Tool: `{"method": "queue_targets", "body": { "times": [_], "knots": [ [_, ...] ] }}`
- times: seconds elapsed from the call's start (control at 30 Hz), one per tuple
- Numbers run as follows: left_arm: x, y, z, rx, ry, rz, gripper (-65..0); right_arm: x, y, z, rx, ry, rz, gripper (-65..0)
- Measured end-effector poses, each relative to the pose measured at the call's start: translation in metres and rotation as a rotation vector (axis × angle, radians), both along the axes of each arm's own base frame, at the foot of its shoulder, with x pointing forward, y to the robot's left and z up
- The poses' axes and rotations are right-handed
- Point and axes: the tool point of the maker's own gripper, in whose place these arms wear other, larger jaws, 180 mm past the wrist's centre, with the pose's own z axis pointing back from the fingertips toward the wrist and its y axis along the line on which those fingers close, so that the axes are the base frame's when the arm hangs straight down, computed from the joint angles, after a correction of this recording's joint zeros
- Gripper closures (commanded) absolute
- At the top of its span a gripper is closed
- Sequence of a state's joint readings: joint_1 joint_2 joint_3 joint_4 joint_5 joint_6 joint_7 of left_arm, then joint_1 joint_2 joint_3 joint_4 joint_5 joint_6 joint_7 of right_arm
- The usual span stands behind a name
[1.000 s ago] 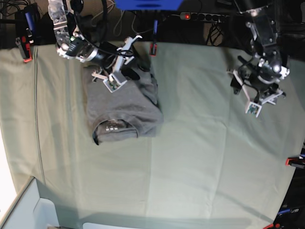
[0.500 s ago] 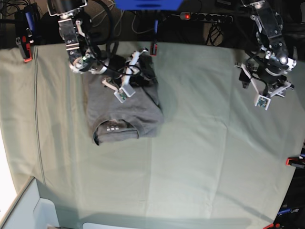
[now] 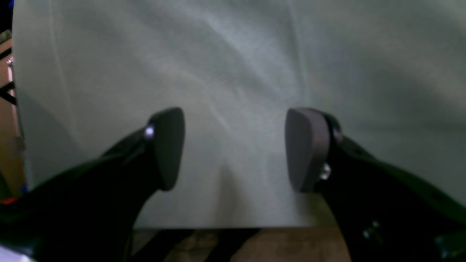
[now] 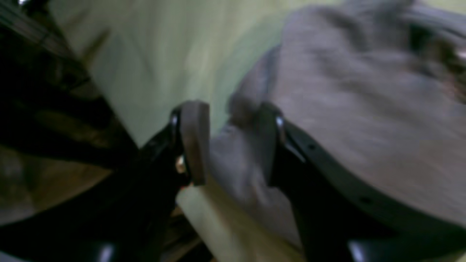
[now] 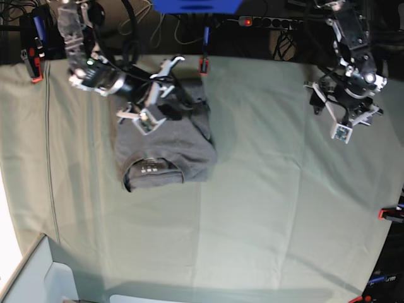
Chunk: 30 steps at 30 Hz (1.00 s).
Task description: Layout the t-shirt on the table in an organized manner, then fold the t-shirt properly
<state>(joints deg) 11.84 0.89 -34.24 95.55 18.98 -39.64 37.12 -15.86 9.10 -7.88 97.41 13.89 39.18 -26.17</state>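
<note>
Left wrist view: the left gripper (image 3: 235,149) is seen spread wide, nothing between its dark pads, over the pale green-grey creased cloth of the table (image 3: 233,65). The right gripper (image 4: 233,143) is parted, the plain medium-grey soft cotton t-shirt (image 4: 349,109) below its pads. The folded shirt is found at ten o'clock on the table.

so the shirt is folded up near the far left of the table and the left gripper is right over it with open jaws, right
Not quite. The right gripper is the one over the shirt, jaws open, as the base view shows. The left gripper hangs open over bare table on the far side. The shirt does lie folded, neck label showing.
</note>
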Motion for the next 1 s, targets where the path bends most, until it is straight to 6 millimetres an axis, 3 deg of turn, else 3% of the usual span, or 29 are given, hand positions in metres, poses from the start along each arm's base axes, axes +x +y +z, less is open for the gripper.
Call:
{"method": "queue_targets", "body": {
  "times": [0.13,0.2,0.23,0.33,0.4,0.6,0.73,0.9,1.0],
  "knots": [
    [-0.019,-0.005,-0.01,-0.013,0.034,-0.004,-18.1,0.002,-0.052,-0.001,-0.046,0.0,-0.143,-19.3],
    [-0.038,-0.002,-0.021,-0.006,0.091,0.004,-3.9,-0.006,-0.092,-0.01,-0.101,0.031,-0.241,-14.0],
    [-0.047,-0.001,-0.025,-0.002,0.114,0.006,0.0,-0.014,-0.111,-0.015,-0.13,0.052,-0.282,-10.2],
    [-0.062,-0.003,-0.031,-0.01,0.139,0.003,-0.9,-0.039,-0.139,-0.025,-0.17,0.108,-0.352,0.0],
    [-0.075,-0.006,-0.036,-0.019,0.163,0.004,0.0,-0.052,-0.151,-0.028,-0.182,0.131,-0.385,0.0],
    [-0.118,-0.034,-0.057,-0.09,0.252,0.03,0.0,-0.108,-0.16,-0.046,-0.219,0.258,-0.395,0.0],
    [-0.15,-0.054,-0.09,-0.176,0.357,0.051,0.0,-0.134,-0.162,-0.063,-0.22,0.337,-0.402,0.0],
    [-0.186,-0.089,-0.142,-0.348,0.399,0.082,0.0,-0.179,-0.141,-0.112,-0.269,0.498,-0.295,0.0],
    [-0.197,-0.119,-0.167,-0.475,0.381,0.112,0.0,-0.193,-0.13,-0.137,-0.239,0.526,-0.284,0.0]
  ]
}}
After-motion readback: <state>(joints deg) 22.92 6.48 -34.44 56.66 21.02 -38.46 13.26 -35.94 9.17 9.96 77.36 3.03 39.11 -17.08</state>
